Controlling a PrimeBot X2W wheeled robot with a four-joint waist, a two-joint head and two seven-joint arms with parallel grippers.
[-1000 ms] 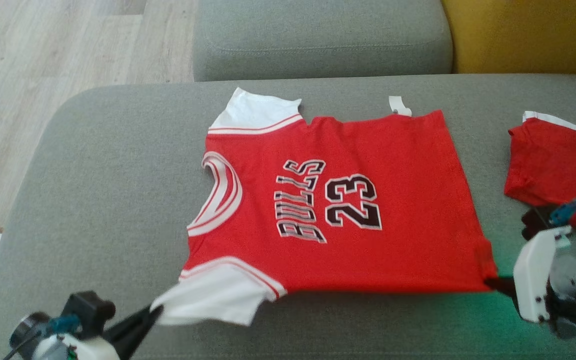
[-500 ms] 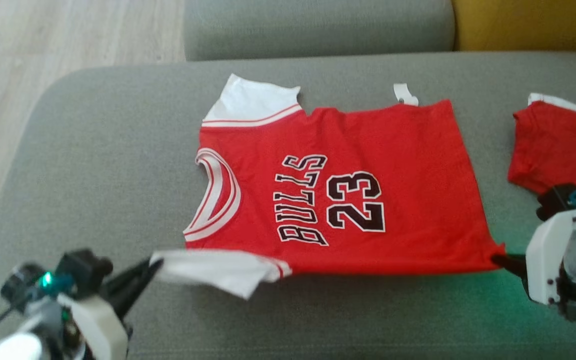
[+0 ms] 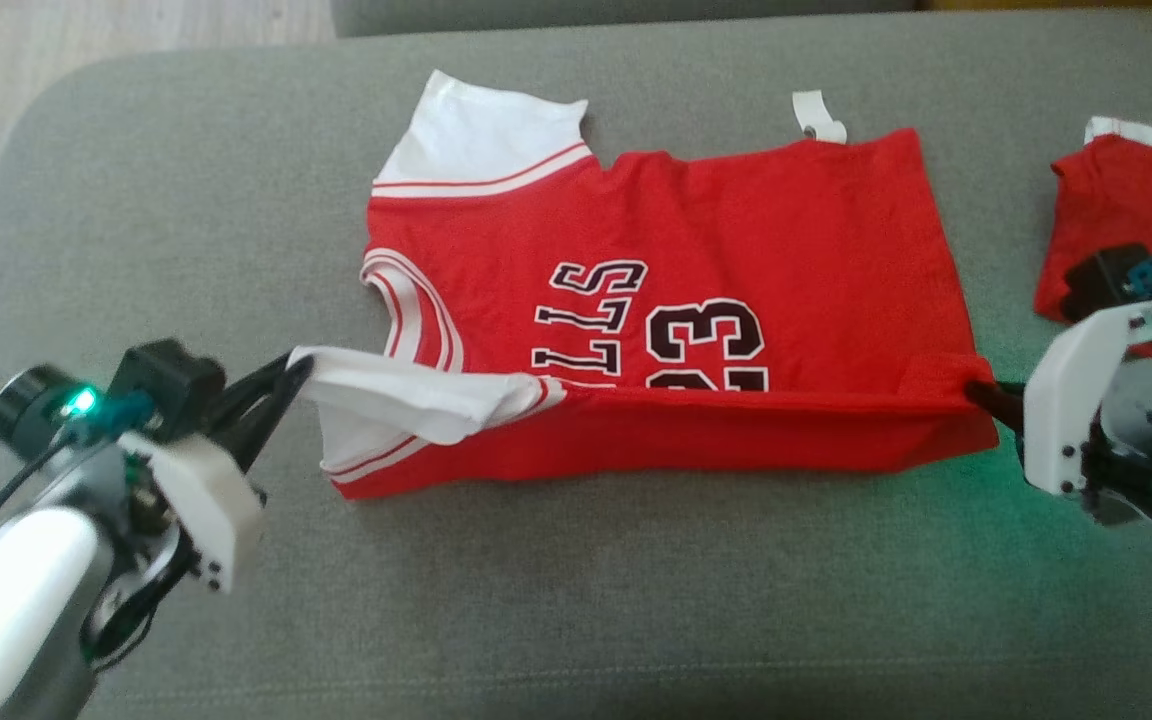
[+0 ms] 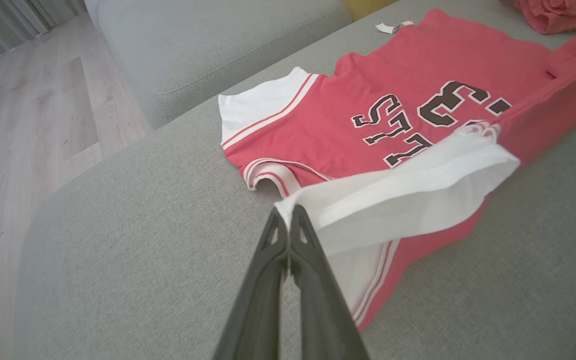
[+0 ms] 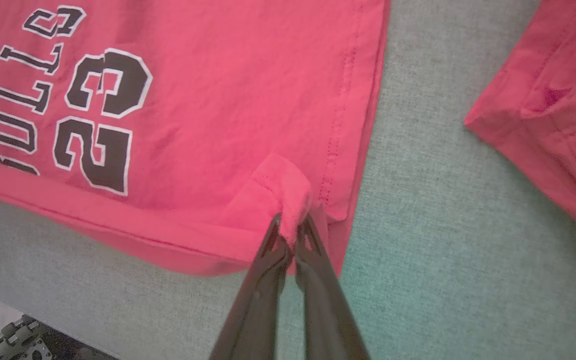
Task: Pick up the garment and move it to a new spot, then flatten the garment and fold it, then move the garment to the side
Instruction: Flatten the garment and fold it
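Note:
The garment (image 3: 736, 230) is a red jersey with white sleeves and black "BULLS 23" print, spread on the grey sofa cushion (image 3: 536, 620). Its near long edge is lifted and turned over toward the print. My left gripper (image 3: 298, 368) is shut on the near white sleeve (image 4: 408, 190), and its closed tips (image 4: 288, 212) pinch the sleeve's corner. At the other end, my right gripper (image 3: 976, 388) is shut on the near hem corner (image 5: 288, 195), which bunches up between the tips (image 5: 290, 225). The garment (image 5: 218, 90) lies flat beyond that corner.
A second red garment (image 3: 1136, 200) lies crumpled on the cushion at the right, close behind my right wrist; it also shows as red cloth (image 5: 553, 115). Wooden floor (image 4: 28, 125) lies past the cushion's left end. A further grey cushion (image 4: 208, 45) sits behind.
Both grippers have lifted the jersey's near edge and carried it away from me, so it now folds over the lower part of the print. The head camera has tilted down.

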